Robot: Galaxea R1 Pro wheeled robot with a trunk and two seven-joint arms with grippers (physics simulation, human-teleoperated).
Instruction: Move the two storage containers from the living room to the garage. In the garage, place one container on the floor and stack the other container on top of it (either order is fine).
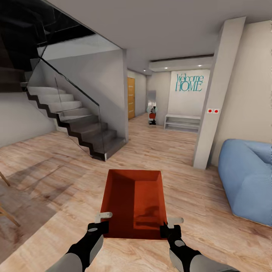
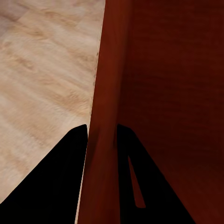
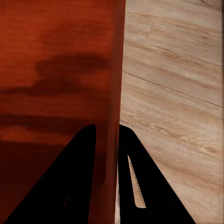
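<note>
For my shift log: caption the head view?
Both grippers clamp an orange-red open-top bin above light wood-plank floor.

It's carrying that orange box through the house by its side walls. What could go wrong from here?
Each end effector, left and right, pinches only a thin side wall of the storage container, so it might slip or tilt. The staircase and the white pillar flank the route ahead, so a bump seems possible.
</note>
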